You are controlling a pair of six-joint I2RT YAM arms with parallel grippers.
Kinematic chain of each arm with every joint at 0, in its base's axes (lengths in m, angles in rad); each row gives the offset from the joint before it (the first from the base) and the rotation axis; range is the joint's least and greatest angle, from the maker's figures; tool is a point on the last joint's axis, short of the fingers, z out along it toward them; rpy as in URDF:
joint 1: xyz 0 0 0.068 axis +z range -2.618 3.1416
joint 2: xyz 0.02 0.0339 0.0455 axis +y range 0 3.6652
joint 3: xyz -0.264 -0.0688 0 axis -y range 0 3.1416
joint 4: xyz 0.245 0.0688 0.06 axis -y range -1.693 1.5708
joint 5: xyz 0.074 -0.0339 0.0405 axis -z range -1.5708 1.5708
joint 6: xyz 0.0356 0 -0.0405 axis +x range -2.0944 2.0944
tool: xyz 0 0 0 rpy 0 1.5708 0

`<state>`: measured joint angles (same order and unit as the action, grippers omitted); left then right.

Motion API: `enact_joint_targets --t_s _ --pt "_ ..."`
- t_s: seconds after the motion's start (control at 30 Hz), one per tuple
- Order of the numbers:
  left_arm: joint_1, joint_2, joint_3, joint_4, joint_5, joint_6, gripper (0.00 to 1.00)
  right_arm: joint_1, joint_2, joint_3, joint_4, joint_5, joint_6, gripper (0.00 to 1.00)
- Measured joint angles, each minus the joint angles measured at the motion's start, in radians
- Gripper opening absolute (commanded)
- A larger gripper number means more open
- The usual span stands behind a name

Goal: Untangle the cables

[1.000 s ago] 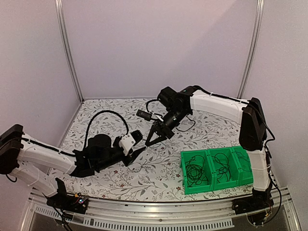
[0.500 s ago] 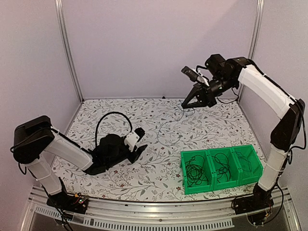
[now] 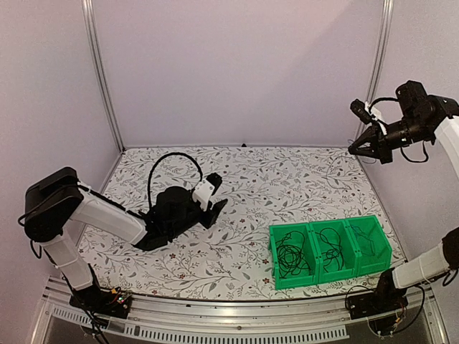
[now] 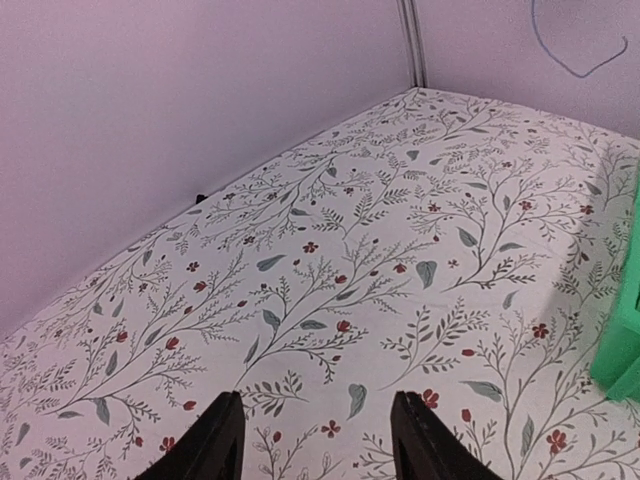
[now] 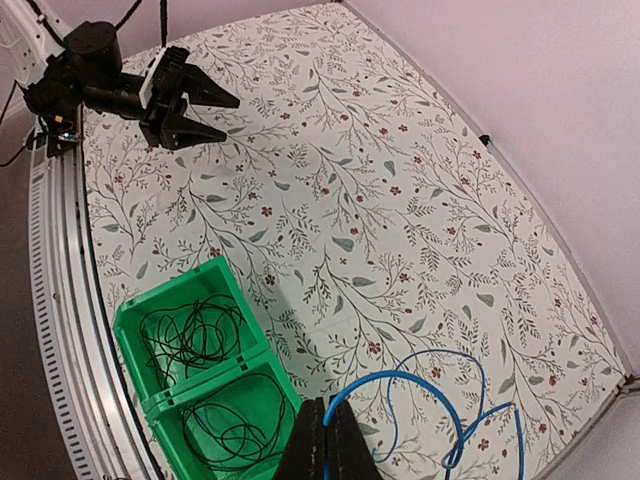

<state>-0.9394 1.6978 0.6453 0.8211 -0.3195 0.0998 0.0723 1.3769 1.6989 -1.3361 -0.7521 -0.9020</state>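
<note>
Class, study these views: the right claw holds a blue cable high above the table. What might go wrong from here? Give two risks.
1. The right claw pinches the blue cable at only one spot, and the rest hangs in loose loops. It may slip free or swing.
2. If the cable is lowered towards the green bin, the dangling loops might snag its rim. They could also land on the black cables inside and tangle again.

Soft, even light is spread over all views, tinted pinkish on the walls (image 3: 237,72). Only faint shadows are thrown on the counter (image 3: 301,186). Slight overall softness is seen.
</note>
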Motion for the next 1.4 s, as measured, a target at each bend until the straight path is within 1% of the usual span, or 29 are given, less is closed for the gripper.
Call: enact_joint_targets --t_s 0.17,0.4,0.57,0.7,0.93,1.17,1.4 --pt "0.002 0.024 0.009 -0.03 -0.011 -0.015 0.5 -0.009 -0.19 -0.15 -0.011 0.188 -0.058 0.0" --pt "0.002 0.039 0.009 -0.032 -0.009 -0.03 0.5 -0.016 -0.315 -0.365 -0.025 0.411 -0.102 0.0" --pt "0.002 0.067 0.007 -0.03 -0.006 -0.044 0.5 -0.016 -0.397 -0.452 -0.033 0.519 -0.121 0.0" --pt "0.002 0.089 0.005 -0.026 -0.002 -0.055 0.49 -0.016 -0.447 -0.456 -0.037 0.584 -0.131 0.0" --pt "0.002 0.125 0.005 -0.021 0.004 -0.067 0.5 -0.016 -0.474 -0.394 -0.031 0.679 -0.153 0.0" --pt "0.002 0.127 0.005 -0.011 0.01 -0.067 0.49 -0.016 -0.534 -0.444 -0.035 0.801 -0.199 0.0" --pt "0.002 0.127 0.005 -0.002 0.015 -0.068 0.49 -0.016 -0.574 -0.455 -0.034 0.853 -0.224 0.0"
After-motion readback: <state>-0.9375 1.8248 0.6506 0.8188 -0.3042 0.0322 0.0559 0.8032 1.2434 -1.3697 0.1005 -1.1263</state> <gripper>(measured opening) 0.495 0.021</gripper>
